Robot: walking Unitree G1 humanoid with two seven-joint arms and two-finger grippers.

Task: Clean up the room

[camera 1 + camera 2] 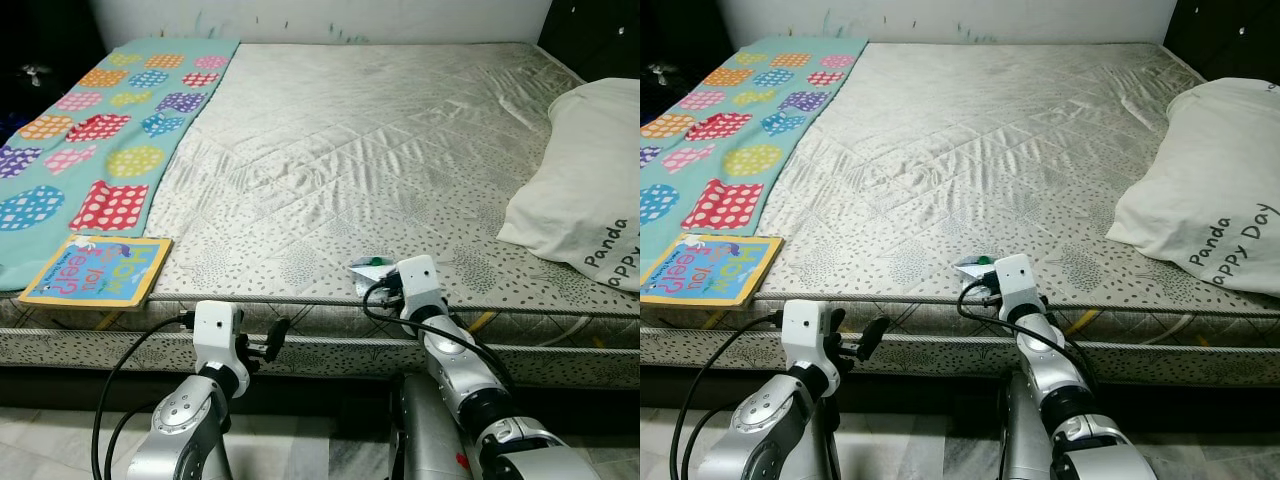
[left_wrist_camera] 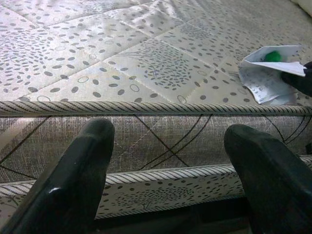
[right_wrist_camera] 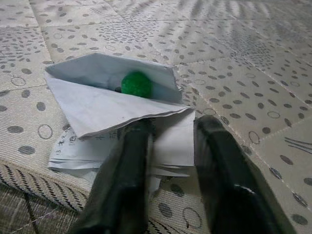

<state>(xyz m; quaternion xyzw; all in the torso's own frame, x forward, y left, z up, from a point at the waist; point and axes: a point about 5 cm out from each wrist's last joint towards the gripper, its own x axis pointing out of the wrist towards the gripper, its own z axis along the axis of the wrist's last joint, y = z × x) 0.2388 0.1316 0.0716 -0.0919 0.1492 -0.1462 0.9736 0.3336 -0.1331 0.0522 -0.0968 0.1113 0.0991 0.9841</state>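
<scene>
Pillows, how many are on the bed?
1. The white pillow lies at the right edge of the mattress; others may lie beyond the picture's edge.

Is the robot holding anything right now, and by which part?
The right gripper has its fingers around the near edge of the folded paper; whether it grips cannot be told.

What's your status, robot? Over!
Right claw at the mattress edge, fingers straddling the folded paper with the green ball. Left claw open, facing the mattress side, holding nothing. Nothing blocking the paper.
</scene>
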